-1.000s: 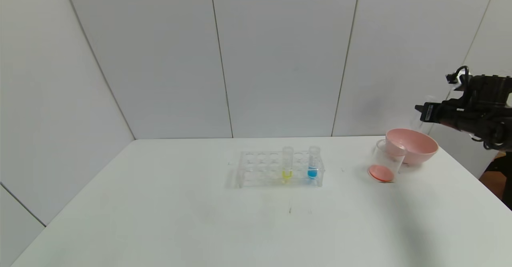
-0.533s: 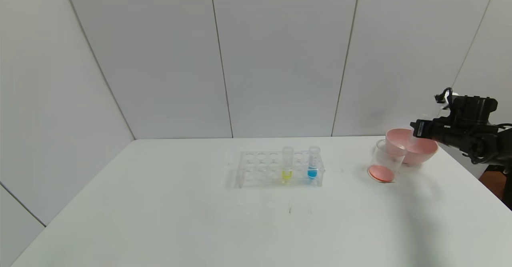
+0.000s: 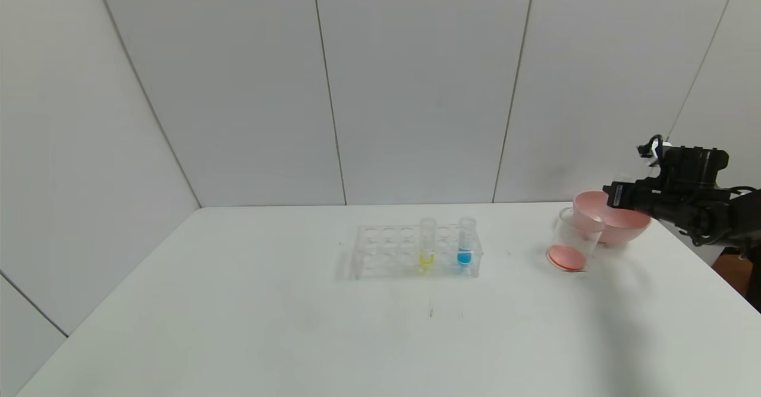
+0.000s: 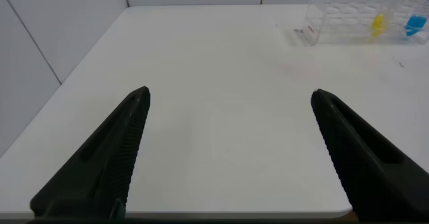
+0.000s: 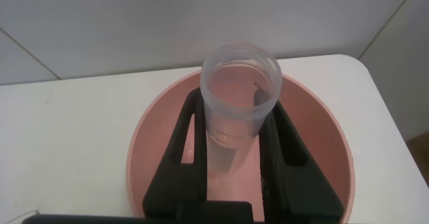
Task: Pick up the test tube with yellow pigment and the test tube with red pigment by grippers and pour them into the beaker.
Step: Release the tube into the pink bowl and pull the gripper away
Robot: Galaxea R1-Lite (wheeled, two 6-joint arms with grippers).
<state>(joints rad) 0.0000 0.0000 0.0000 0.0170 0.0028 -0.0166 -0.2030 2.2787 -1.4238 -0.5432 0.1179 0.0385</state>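
Two jaws of the right gripper [image 5: 236, 158] clamp an emptied clear test tube [image 5: 236, 96] directly over the pink bowl [image 5: 157, 133]; faint print on the tube wall is unreadable. Just beside the bowl, on the side away from the jaws, stands the beaker [image 3: 572, 239], holding orange-red liquid. Well apart from it, the rack [image 3: 392, 253] holds the test tube with yellow pigment [image 3: 427, 243] and a blue tube [image 3: 465, 242]. Over bare table [image 4: 228, 117], the left gripper [image 4: 228, 157] hangs with jaws wide apart, holding nothing.
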